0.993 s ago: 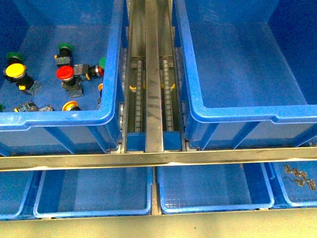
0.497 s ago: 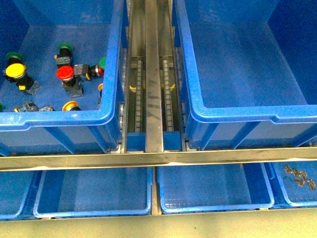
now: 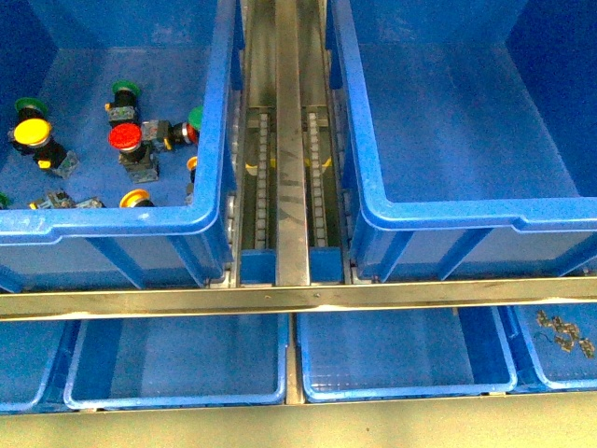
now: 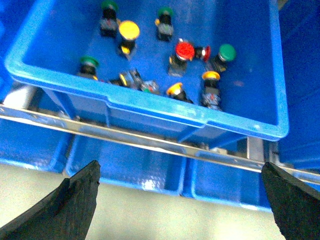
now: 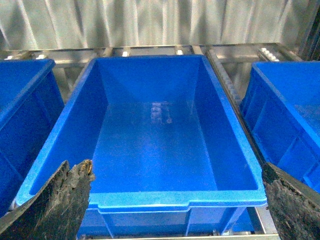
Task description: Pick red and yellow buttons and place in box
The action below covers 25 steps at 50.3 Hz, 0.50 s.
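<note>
A red button [image 3: 123,137] and a yellow button [image 3: 30,132] lie among green-capped switches in the left deep blue bin [image 3: 112,222]. More yellow caps [image 3: 137,197] sit near its front wall. In the left wrist view the red button [image 4: 184,50] and yellow buttons [image 4: 129,30] [image 4: 210,76] lie in that bin. My left gripper [image 4: 180,167] hangs open well short of it, over the front trays. The box [image 3: 448,217] on the right is empty. My right gripper [image 5: 175,167] stands open before the box's near rim [image 5: 165,200]. Neither gripper shows in the front view.
A steel roller track [image 3: 289,140] runs between the two deep bins. A metal rail [image 3: 298,299] crosses in front of them. Below it sit shallow blue trays [image 3: 177,359], and the far right tray holds small metal clips [image 3: 564,334]. Another blue bin [image 5: 290,110] stands beside the box.
</note>
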{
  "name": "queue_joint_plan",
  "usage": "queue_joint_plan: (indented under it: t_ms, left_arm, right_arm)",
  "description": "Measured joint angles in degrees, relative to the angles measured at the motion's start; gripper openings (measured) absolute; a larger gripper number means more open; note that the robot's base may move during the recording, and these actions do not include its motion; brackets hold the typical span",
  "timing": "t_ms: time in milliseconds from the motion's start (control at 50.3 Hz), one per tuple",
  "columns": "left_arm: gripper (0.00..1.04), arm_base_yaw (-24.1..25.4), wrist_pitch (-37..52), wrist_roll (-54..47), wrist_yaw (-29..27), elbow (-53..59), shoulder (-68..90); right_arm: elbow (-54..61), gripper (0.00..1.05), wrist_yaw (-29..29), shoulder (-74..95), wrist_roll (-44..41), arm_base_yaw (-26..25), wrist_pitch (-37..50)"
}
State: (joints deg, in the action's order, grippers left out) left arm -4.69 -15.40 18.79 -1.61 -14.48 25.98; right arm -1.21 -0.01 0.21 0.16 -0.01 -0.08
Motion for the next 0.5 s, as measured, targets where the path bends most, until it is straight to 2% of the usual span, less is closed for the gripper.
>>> queue_joint_plan:
  t_ms: [119,219,497]
  left_arm:
    - [0.97,-0.2,6.4,1.7,1.6,-6.6,13.2]
    - [0.97,1.0,10.7,-1.2,4.7,-11.6,22.5]
    - [0.97,8.3,13.9,-22.4,11.6,-27.5,52.4]
  right_arm:
    - [0.0,0.99,0.0,0.0,0.0,0.0,0.0]
    - [0.0,0.99,0.0,0.0,0.0,0.0,0.0]
    - [0.0,0.99,0.0,0.0,0.0,0.0,0.0]
